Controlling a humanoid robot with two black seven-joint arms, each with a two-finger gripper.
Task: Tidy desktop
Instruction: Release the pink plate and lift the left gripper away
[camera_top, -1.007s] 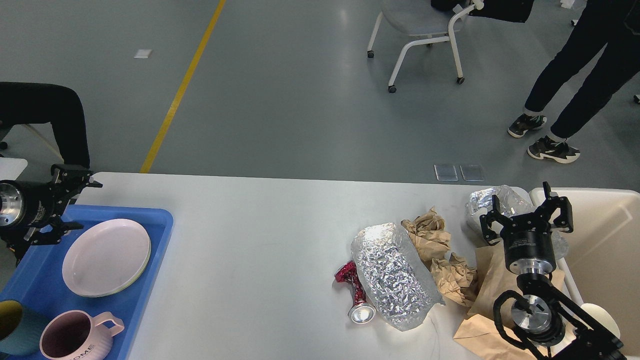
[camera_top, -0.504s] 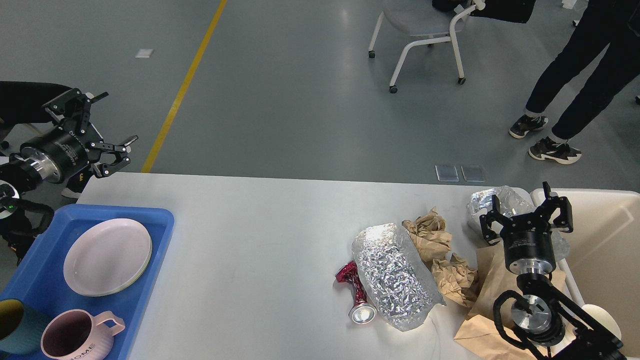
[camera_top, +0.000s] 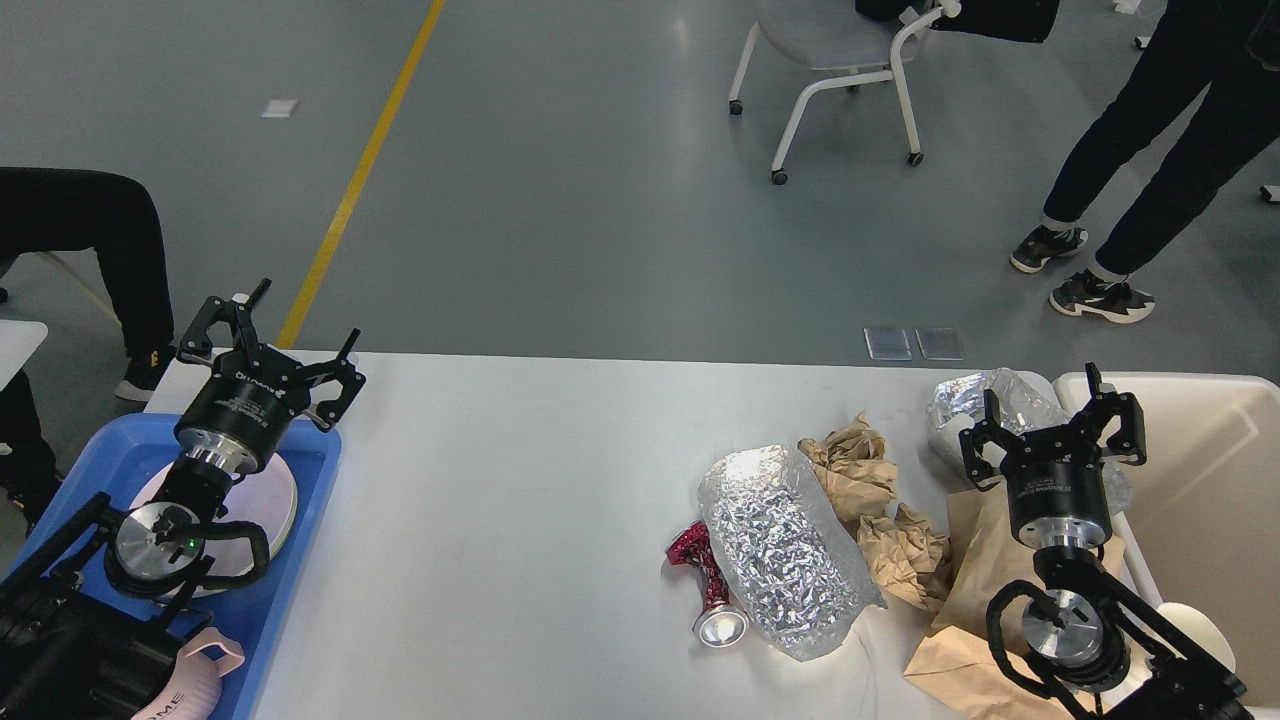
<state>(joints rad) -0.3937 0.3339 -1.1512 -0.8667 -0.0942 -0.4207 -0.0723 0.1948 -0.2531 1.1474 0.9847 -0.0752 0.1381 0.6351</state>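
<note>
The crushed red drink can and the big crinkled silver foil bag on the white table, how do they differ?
The crushed red drink can is much smaller than the big crinkled silver foil bag. The can is red with a shiny silver end facing the camera; the bag is silver all over. The can is dented and pinched; the bag looks puffed and wrinkled. Both lie side by side on the white desktop, touching or nearly so.
</note>
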